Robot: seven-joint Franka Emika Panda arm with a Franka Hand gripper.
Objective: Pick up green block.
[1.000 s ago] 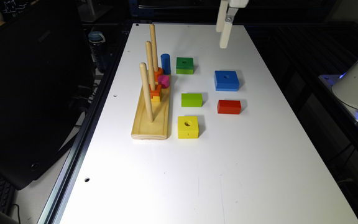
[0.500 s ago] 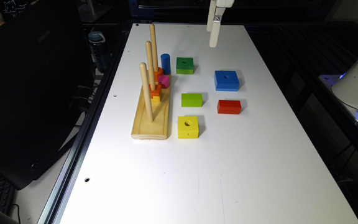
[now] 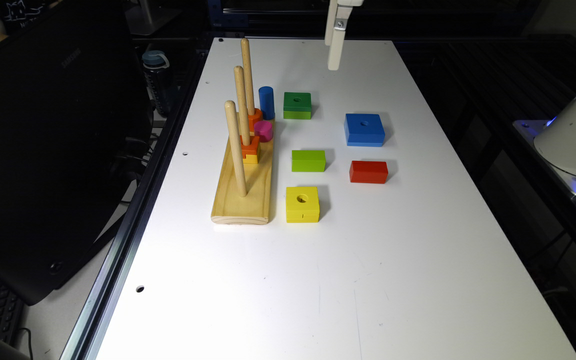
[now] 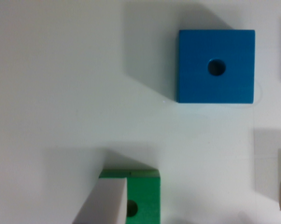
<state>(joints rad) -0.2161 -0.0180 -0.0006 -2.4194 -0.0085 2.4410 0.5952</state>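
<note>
The green block [image 3: 297, 104] lies flat on the white table [image 3: 318, 280], dark green top up with a round centre hole, next to a blue cylinder [image 3: 266, 102]. My gripper [image 3: 334, 61] hangs high above the table, to the exterior view's right of the block, apart from it. In the wrist view the green block [image 4: 142, 196] sits at the picture's edge, with a white part of the gripper across one corner of it. That view does not show how the gripper stands.
A blue square block [image 3: 364, 129] [image 4: 216, 66], a lime-green plain block [image 3: 308, 160], a red block [image 3: 368, 171] and a yellow block [image 3: 302, 203] lie nearby. A wooden peg base [image 3: 243, 200] with three tall pegs stands beside them. A dark laptop [image 3: 43, 125] borders the table.
The gripper has moved toward the exterior view's left, from above the blue block's side toward the green block's side. The blocks have not moved.
</note>
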